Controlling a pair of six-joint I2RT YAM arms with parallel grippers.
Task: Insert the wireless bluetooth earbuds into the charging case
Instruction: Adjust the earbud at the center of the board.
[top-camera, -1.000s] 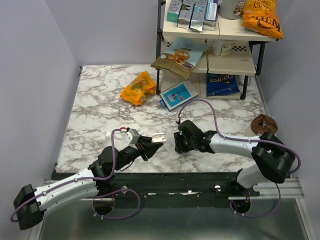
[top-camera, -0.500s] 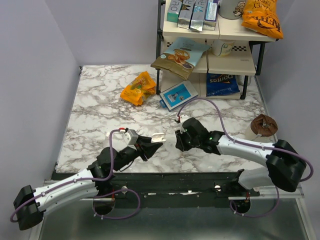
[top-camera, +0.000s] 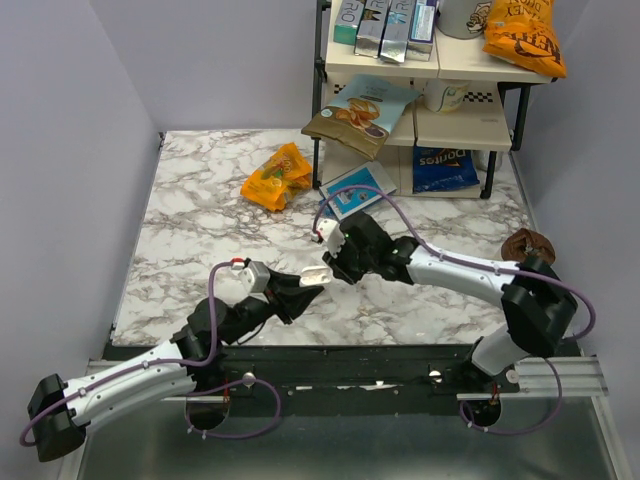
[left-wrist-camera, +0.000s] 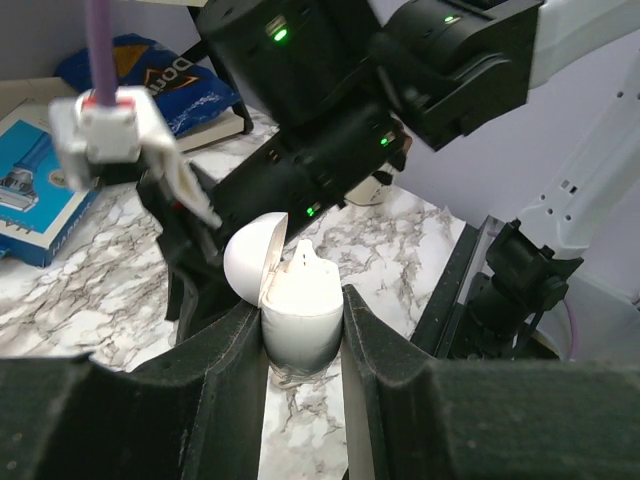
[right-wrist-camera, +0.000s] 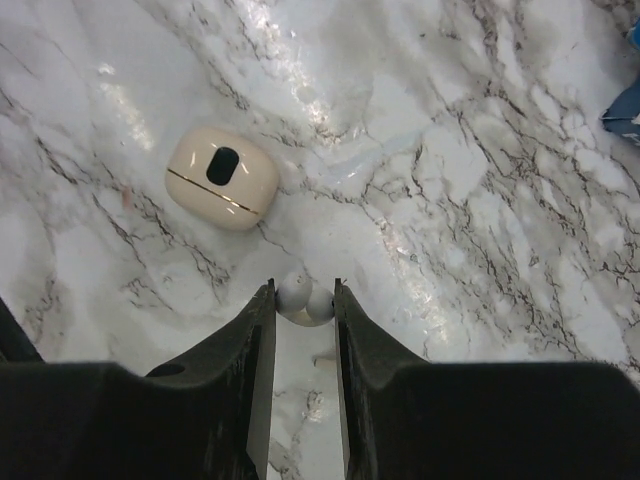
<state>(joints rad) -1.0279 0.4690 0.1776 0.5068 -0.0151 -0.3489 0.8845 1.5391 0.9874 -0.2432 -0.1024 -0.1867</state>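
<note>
**A:** What is laid out, biggest first?

**B:** A marble table (top-camera: 200, 230) with a snack shelf (top-camera: 420, 90) at its far right; two arms reach in from the near edge and meet near the middle front; the left gripper (top-camera: 300, 288) and right gripper (top-camera: 335, 262) are almost nose to nose.

**A:** What are the jaws doing?

**B:** The left jaws are clamped on the case (left-wrist-camera: 300, 325), lifted off the marble, its lid (left-wrist-camera: 250, 255) flipped open; one bud (left-wrist-camera: 305, 258) seems to sit inside already. The right jaws are pinched on a small white earbud (right-wrist-camera: 305, 298) at their very tips.

**A:** How does the case lie from that earbud?

**B:** From above, the case (top-camera: 316, 274) is just beside the right fingertips, on their left and slightly nearer the bases; its open mouth faces up, with the lid on the side toward the right gripper. So the right arm is the one to close the gap, a short move over the case and then down, I judge. I cannot tell which way the earbud's stem points.

**A:** Anything else?

**B:** The right wrist view shows a cream pod (right-wrist-camera: 222, 178) with a dark oval beyond the fingertips; I cannot tell what it is.
</note>
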